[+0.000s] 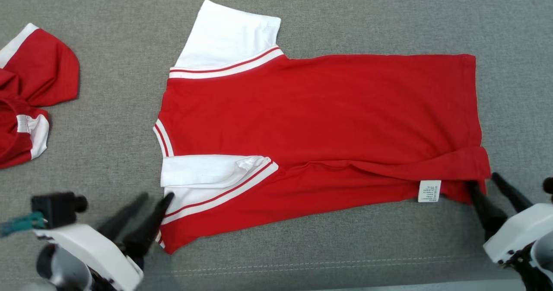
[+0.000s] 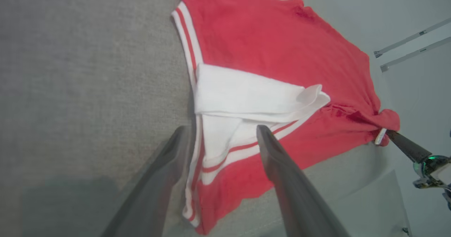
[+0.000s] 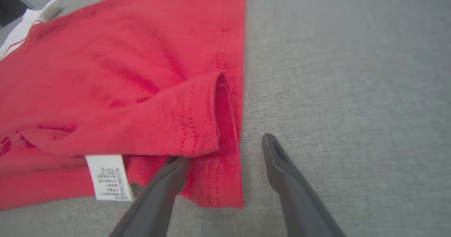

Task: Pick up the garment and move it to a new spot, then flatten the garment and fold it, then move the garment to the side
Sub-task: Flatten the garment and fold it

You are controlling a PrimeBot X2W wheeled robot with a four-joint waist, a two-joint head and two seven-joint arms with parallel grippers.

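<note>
The garment (image 1: 319, 109), a red shirt with white sleeves, lies spread on the grey tabletop (image 1: 389, 18), with its near long edge turned over onto the body. My left fingers (image 2: 282, 166) stand apart and hold nothing. They straddle the striped corner at the garment's collar end, just below the doubled-back near sleeve (image 2: 246, 92). My right fingers (image 3: 292, 180) are also spread and empty at the garment's hem corner, just past the care label (image 3: 107, 177). One tip sits against or under the turned hem flap, I cannot tell which. The other rests on bare tabletop beside the hem.

That tucked tip is my main worry: if I pull back carelessly it could catch the flap and drag the fold open. The turned edge already looks uneven, puckered near the hem and bunched at the sleeve cuff, so folding again from here would likely trap those creases. The far sleeve (image 1: 229, 36) juts out from the garment's far edge and would spoil a tidy fold. Another red garment (image 1: 34, 92) lies beyond the collar end, so a sideways move in that direction risks piling the two together.
</note>
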